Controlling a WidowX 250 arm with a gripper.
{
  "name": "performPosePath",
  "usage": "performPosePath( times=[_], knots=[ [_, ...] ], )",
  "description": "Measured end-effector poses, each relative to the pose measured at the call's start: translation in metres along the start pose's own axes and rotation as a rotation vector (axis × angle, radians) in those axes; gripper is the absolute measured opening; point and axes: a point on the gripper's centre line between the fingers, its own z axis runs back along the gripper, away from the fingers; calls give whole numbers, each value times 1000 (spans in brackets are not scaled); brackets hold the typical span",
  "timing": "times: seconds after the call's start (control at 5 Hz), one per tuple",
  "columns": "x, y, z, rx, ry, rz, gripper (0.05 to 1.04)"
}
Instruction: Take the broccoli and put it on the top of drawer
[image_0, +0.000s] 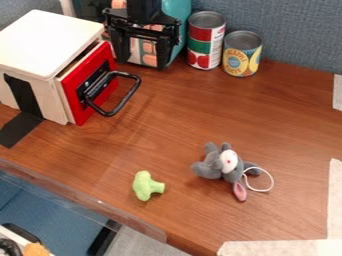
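Green and soft-looking, the broccoli (145, 185) lay on the brown wooden table (200, 112), well apart from the gripper (142, 60) and much closer to the camera. The gripper hung at the far side with its two fingers spread apart, in front of a teal object (177, 35) that rose behind it. Just to its right in the view stood two upright cans, the taller one (204, 42) with a red and green label and the shorter one (242, 55) in yellow and blue, close together near the blue fabric partition (294, 30). The black handle (120, 102) jutted out below the gripper, on the side towards the broccoli. Further to the camera side of the gripper and to the right, a grey plush toy (217, 165) sprawled with a pink ear and a white string loop (270, 182), beside the broccoli but apart from it. Left of the gripper sat the white box (50, 37), its red-fronted drawer (78, 95) standing slightly out; what lay inside the drawer could not be told. Both cans showed grey metal tops, their contents hidden.
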Motion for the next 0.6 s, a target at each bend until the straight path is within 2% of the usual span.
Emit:
performPosePath(
  times=[0.2, 0.4, 0.6],
  knots=[
    [-4, -3, -13, -12, 26, -3, 999],
    [-33, -11, -20, -53, 13, -53, 999],
    [-57, -24, -31, -17, -14, -108, 999]
  ],
)
